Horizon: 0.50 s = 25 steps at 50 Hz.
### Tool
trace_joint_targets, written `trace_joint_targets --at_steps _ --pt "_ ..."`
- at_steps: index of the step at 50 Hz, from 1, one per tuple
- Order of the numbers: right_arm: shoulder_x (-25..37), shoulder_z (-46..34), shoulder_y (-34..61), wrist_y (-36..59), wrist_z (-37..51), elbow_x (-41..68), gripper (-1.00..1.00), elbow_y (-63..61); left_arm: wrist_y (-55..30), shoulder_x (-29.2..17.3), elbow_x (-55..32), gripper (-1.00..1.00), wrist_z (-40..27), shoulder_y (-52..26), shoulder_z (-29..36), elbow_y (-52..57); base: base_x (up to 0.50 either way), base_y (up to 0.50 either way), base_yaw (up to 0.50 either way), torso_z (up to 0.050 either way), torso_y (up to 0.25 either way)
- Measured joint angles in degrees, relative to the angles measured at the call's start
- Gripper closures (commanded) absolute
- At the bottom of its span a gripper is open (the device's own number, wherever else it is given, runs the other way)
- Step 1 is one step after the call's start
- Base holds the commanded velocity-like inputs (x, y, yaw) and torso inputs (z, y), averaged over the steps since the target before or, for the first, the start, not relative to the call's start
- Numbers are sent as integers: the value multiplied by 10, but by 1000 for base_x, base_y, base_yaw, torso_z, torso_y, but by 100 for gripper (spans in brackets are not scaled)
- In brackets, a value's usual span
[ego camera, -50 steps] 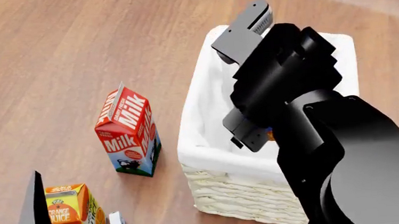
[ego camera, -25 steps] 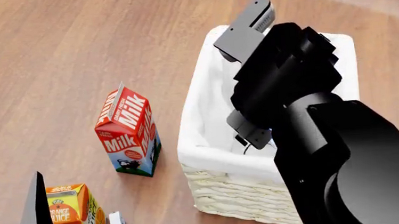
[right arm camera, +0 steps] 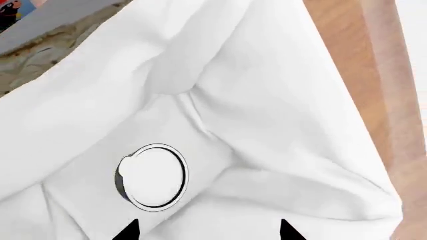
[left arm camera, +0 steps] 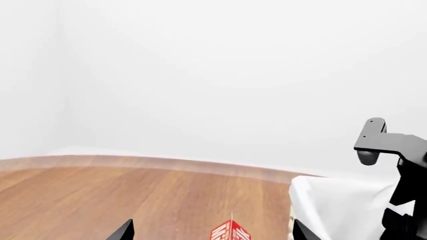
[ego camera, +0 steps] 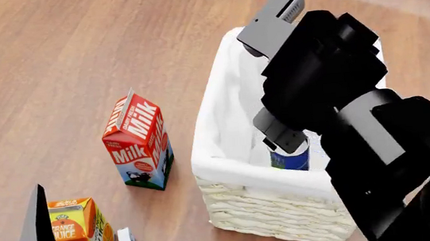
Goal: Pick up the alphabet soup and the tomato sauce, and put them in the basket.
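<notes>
The blue-labelled alphabet soup can (ego camera: 290, 159) stands upright, pale lid up, inside the cream-white wicker basket (ego camera: 262, 206); the right gripper (right arm camera: 207, 231) hangs above with jaws wide, and the left gripper (left arm camera: 210, 232) is likewise spread.

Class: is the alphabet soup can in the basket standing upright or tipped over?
Upright: the alphabet soup shows its round lid from above, standing inside the basket.

Plain white wall (left arm camera: 213, 75) behind a wooden tabletop (ego camera: 56, 58).
</notes>
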Motion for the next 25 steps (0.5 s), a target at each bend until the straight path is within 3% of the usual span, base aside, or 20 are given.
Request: trace_joint_targets --at_steps 25 --pt "156 29 38 197 53 54 -100 -354 -16 -8 -3 -100 -14 -6 -2 40 0 0 0 0 0"
